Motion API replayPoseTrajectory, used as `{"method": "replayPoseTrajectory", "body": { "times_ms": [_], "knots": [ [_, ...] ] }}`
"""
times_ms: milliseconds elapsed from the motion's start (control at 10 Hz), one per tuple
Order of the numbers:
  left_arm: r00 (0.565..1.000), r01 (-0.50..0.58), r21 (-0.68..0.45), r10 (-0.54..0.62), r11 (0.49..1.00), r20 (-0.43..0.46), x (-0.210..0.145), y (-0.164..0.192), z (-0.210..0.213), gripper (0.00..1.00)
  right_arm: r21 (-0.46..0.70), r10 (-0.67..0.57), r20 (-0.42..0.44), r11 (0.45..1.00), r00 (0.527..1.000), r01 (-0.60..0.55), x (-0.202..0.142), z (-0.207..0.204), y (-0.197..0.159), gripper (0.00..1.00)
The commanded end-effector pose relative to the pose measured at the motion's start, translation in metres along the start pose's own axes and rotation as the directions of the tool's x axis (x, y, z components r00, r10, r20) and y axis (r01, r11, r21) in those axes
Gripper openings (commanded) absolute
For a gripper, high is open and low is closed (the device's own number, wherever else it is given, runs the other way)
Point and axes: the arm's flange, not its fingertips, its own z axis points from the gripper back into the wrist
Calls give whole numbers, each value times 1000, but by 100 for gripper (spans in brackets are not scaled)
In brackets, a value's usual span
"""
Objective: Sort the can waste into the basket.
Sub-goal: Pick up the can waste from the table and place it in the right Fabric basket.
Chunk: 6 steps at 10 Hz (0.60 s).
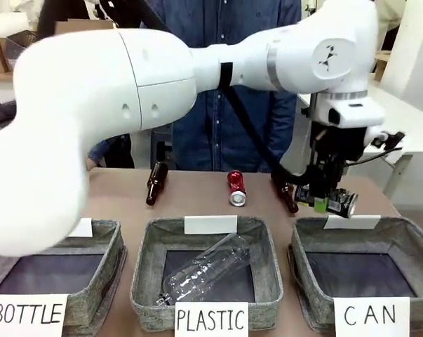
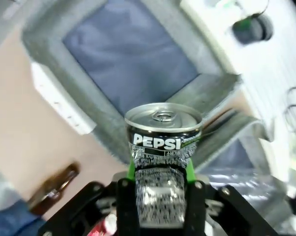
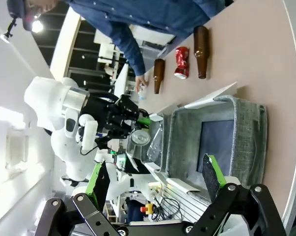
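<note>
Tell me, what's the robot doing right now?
Left gripper shut on dark can, over CAN basket far edge. Right gripper open. Red can lying on table. Nothing blocks the basket.

Non-task items — table (image 1: pixel 197 200)
Clear plastic bottle (image 1: pixel 204 270) lying in PLASTIC basket (image 1: pixel 142 281); brown bottles (image 1: pixel 156 182) (image 1: pixel 290 200) lying beyond.

- Left arm (image 1: pixel 162 77): smooth white rounded shells — a dark ring at one joint, a silver band and a small black mark near the wrist.
- A black cable (image 1: pixel 250 121) trails beside it.
- Left gripper (image 1: pixel 329 202): black, green pads.
- Right gripper (image 3: pixel 155 176): black linkage fingers, silver screws, green pads.
- Person (image 1: pixel 225 28): dark blue denim shirt, long sleeves.
</note>
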Motion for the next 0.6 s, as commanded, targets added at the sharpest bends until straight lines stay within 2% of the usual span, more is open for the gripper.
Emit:
{"method": "replayPoseTrajectory", "body": {
  "times_ms": [0,100,400,500],
  "knots": [
    [999,25,8,-25,1000,-36,34,64,39,38,-22,-11,-7,1000,1000,11,-1,1,5,100],
    [998,62,-17,-62,998,-23,47,71,31,38,-22,-11,-7,1000,1000,11,-1,1,5,100],
    [998,59,-30,-60,998,-26,63,84,12,38,-22,-11,-7,1000,1000,11,-1,1,5,100],
    [997,69,-30,-70,997,-23,67,86,8,52,-22,-11,-7,1000,1000,11,-1,1,5,100]
  ]
}}
